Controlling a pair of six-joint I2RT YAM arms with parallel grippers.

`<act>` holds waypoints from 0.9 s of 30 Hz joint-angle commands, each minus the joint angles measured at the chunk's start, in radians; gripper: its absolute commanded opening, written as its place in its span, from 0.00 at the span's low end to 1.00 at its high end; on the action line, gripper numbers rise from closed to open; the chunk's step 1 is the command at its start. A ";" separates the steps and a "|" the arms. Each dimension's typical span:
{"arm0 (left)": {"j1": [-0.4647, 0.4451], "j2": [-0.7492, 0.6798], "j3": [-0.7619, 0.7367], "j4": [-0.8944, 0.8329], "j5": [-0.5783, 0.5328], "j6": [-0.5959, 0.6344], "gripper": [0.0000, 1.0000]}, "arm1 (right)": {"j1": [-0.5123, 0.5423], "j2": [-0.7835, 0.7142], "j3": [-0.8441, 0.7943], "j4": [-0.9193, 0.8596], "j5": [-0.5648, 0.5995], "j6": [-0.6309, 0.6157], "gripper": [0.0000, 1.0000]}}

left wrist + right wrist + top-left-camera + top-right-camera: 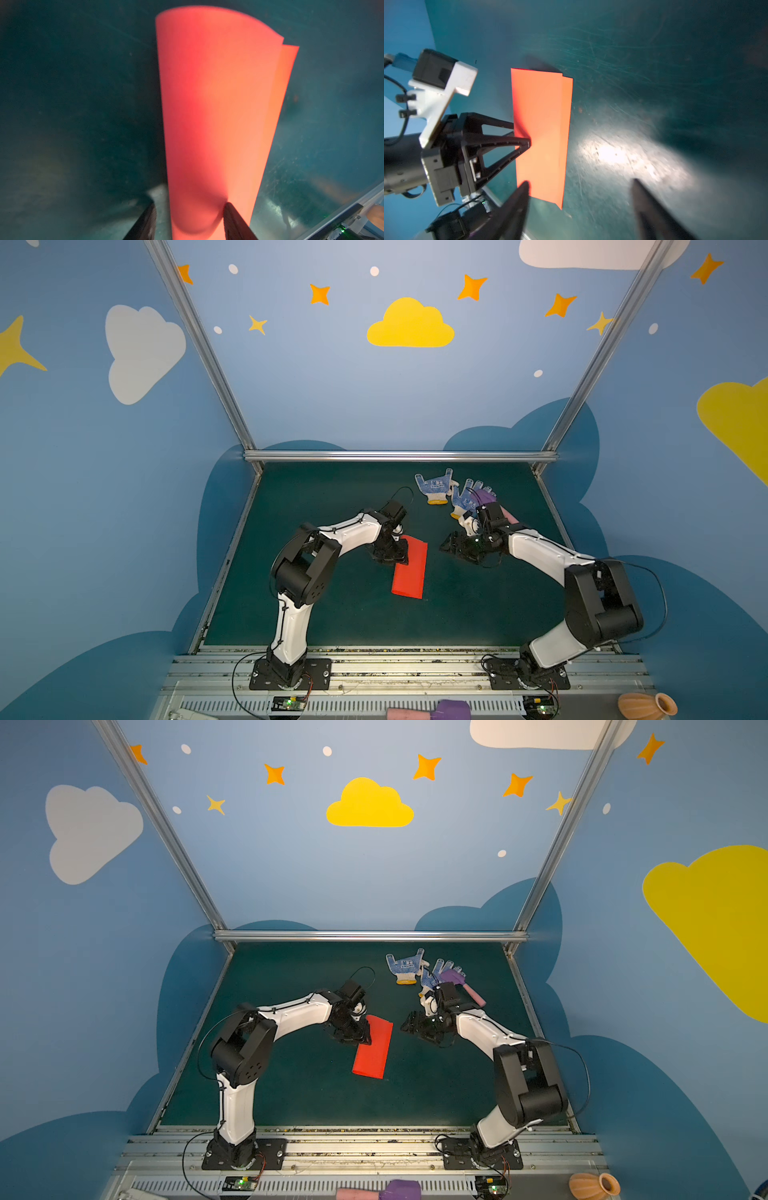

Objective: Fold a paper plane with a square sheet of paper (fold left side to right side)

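The square sheet of paper [411, 568] [374, 1048] lies on the green table, doubled over into a narrow red rectangle whose two layers are slightly offset along the long free edge [564, 124]. My left gripper [395, 553] [190, 204] is open at the paper's left long side. One of its fingers [228, 207] presses down on the bulging top layer [218, 104]; the other stands on the table beside it. My right gripper [451, 545] [579, 180] is open and empty, just right of the paper and apart from it. No paper plane is in view.
Two blue-dotted white gloves [434, 487] [463, 499] and a purple-and-pink toy hammer [494, 504] lie at the back right, close behind the right wrist. On the front rail are another hammer [432, 711] and an orange vase [646, 703].
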 commanded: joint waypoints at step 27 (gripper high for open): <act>-0.022 -0.069 -0.095 0.071 0.030 -0.085 0.54 | 0.044 0.431 0.242 0.056 -0.145 0.080 0.00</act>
